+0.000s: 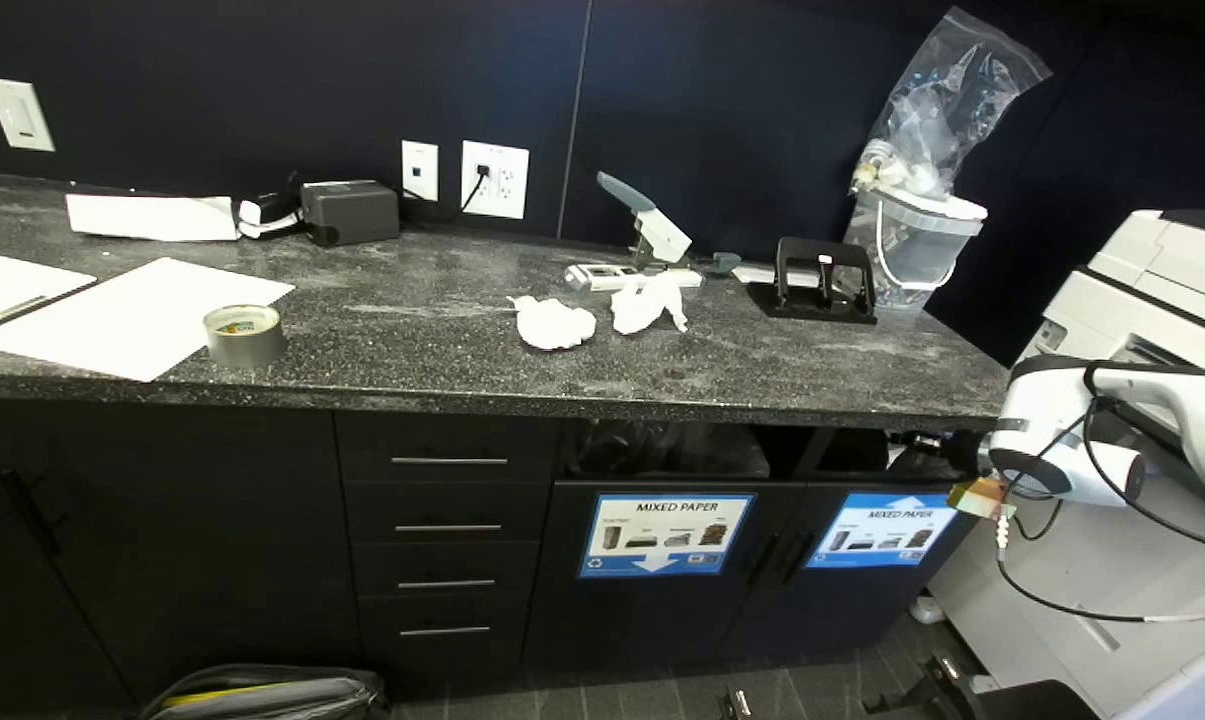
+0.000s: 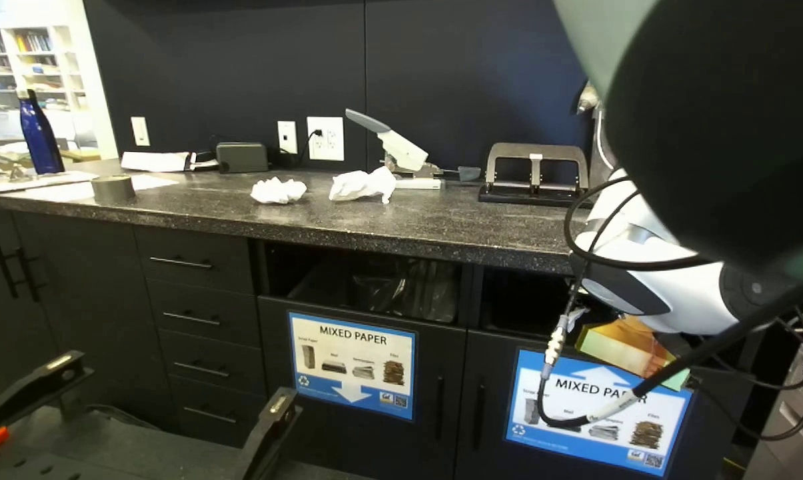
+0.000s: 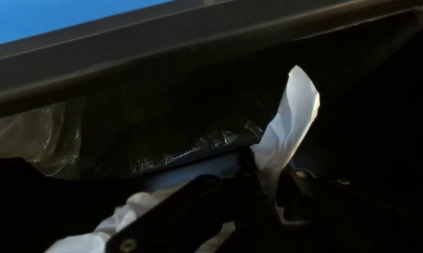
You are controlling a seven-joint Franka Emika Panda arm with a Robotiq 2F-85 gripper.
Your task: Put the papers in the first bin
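Note:
Two crumpled white papers lie on the dark counter: one paper, and a second paper near the stapler. My gripper is shut on another crumpled white paper; a strip of it sticks up between the dark fingers. The gripper is at the right-hand bin opening under the counter, largely hidden in both exterior views. A black bin liner lies beside the fingers in the wrist view. The left-hand bin opening also holds a black liner.
The counter edge overhangs the openings. Mixed paper signs are on the cabinet doors. A stapler, a hole punch, a clear bucket and a tape roll stand on the counter. A printer stands at the right.

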